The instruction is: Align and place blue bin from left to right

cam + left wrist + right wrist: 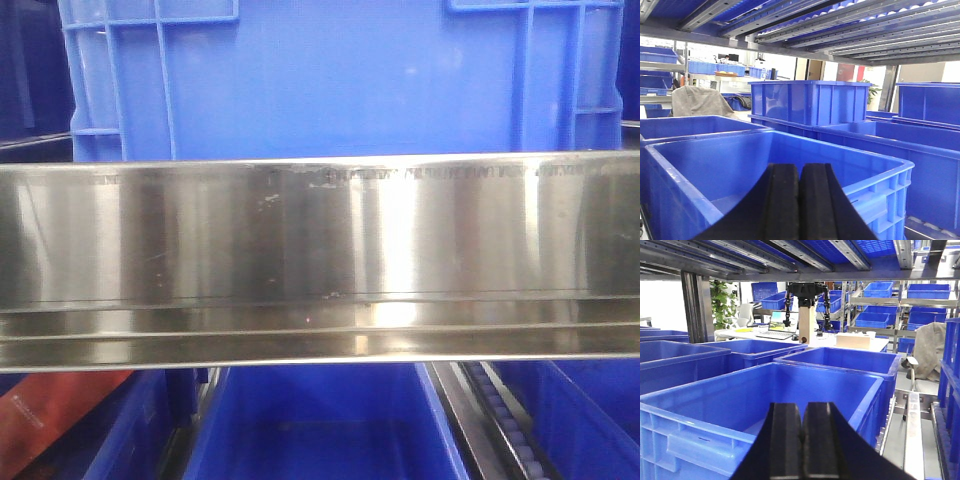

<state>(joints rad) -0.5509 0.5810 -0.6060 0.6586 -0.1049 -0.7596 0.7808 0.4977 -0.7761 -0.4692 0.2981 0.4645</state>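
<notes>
A broad stainless-steel rail [320, 260] runs straight across the front view, and the blue bin [340, 80] sits just behind and above it — its smooth side panel fills most of the width, with vertical ribs showing near both corners. Below the rail, another open blue crate [320, 425] is seen from above, flanked by a roller track [500, 420] on its right and a reddish object [50, 415] at the lower left. In the left wrist view the left gripper [799, 200] has its two black pads closed on the near rim of the open empty blue bin, holding it; further crates stand behind and beside it, one taller crate [807, 102] in the middle distance, under the roller tracks of the shelf overhead [840, 25]. The right gripper [803, 440] looks the same — pads closed on the near edge of the same open blue bin, at its other end, with more crates in a row beyond it. Far back in that view stand a table with a laptop [777, 325], a green plant [722, 305] and racks of stacked blue crates [900, 305].
</notes>
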